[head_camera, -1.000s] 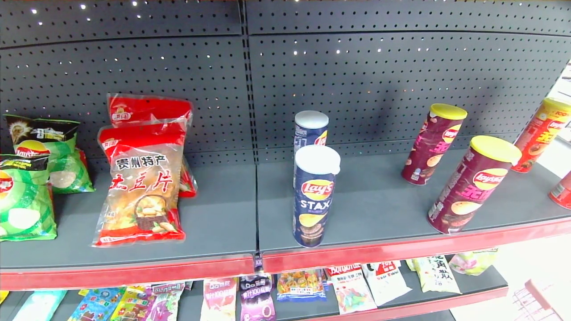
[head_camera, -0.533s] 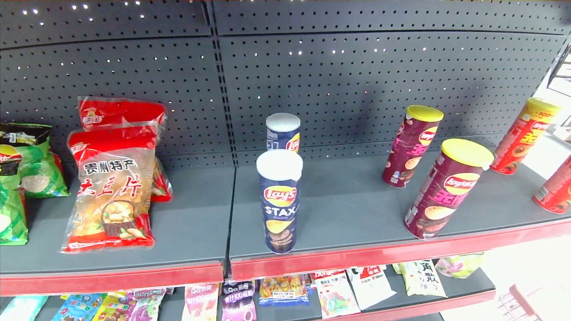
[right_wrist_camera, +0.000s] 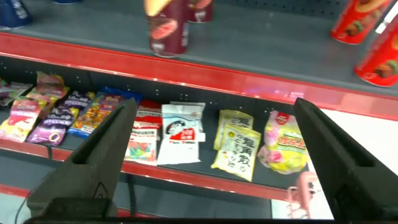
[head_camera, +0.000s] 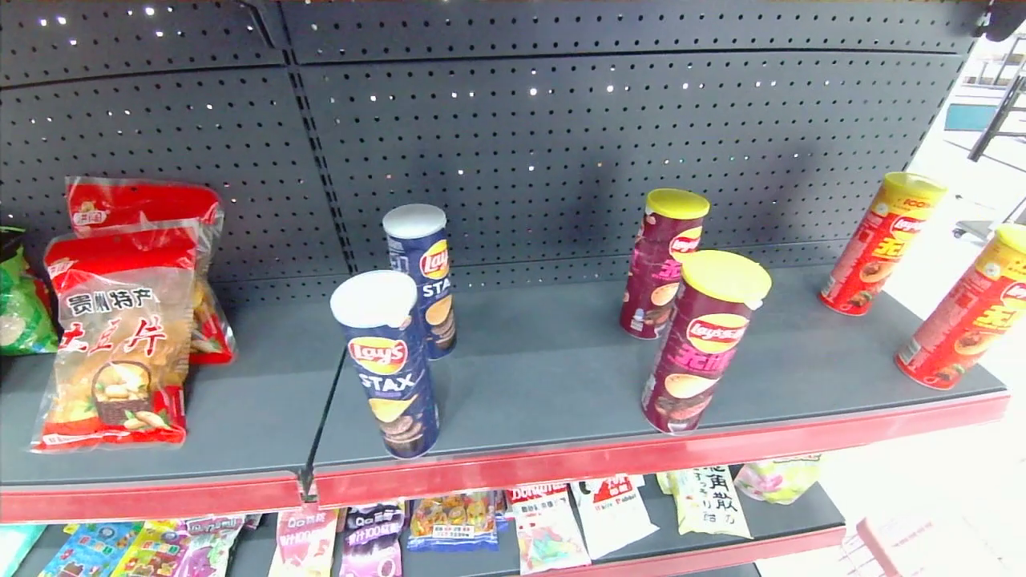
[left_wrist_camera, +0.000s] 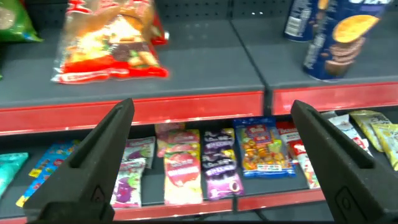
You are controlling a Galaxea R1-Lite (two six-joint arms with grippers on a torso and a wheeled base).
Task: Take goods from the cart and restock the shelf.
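Your left claw and right claw gape wide, empty. Cans look light, stiff, tippy; grip mid-body. Cart at five o'clock.

Shop: red-edged shelf with pegboard back, chip cans on it, snack packets below shelf.

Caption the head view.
A dark grey shelf holding two navy white-lidded crisp tubes, two maroon yellow-lidded tubes, two red yellow-lidded tubes and red snack bags.
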